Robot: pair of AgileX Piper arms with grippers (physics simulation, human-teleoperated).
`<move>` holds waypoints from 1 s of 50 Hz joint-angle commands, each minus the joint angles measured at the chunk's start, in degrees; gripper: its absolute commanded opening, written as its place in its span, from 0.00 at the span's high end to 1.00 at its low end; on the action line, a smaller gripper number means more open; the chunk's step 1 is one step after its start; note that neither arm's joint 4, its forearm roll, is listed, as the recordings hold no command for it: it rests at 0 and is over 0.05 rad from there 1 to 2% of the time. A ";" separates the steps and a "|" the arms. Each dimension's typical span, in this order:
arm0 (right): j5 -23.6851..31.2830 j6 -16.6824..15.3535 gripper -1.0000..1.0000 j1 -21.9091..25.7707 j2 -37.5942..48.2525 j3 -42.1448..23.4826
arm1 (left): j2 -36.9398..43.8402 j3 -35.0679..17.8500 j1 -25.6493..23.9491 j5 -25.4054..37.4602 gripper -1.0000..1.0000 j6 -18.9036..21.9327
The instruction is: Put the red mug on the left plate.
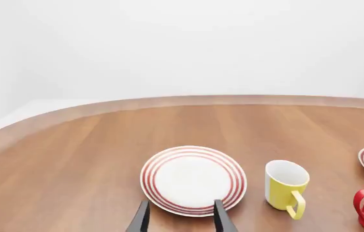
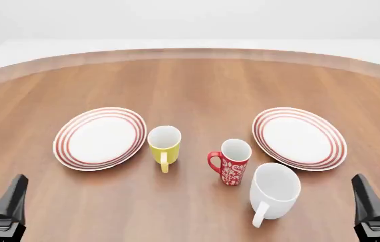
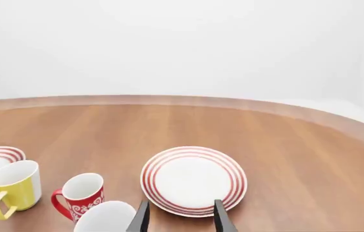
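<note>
A round-edged wooden table (image 2: 197,85) with a brown grain is seen carrying five things. The left plate (image 2: 100,138), white with red rings, is laid on its left part, and a matching right plate (image 2: 300,138) on its right part. Between them, the yellow mug (image 2: 164,146) is stood upright just beside the left plate, its handle turned toward the near edge. The red mug (image 2: 232,161) is stood upright near the middle. The white mug (image 2: 274,191) is placed just beside it, nearer the table's front edge.
</note>
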 commanded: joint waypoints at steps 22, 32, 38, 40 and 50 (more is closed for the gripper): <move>0.01 -0.21 0.00 1.54 0.05 -0.09 | 0.45 -0.23 0.26 -0.12 0.00 1.27; -0.02 0.93 0.00 1.58 0.77 0.02 | 0.02 -5.91 1.98 3.91 0.00 0.47; -0.52 1.40 0.00 1.54 1.59 0.06 | 0.02 -11.24 0.62 7.54 0.00 2.76; -0.48 1.38 0.00 1.54 1.54 0.07 | 0.45 -12.74 1.31 7.69 0.00 4.23; -0.56 1.33 0.00 1.56 1.67 0.07 | 9.75 -23.98 -2.16 7.51 0.00 7.51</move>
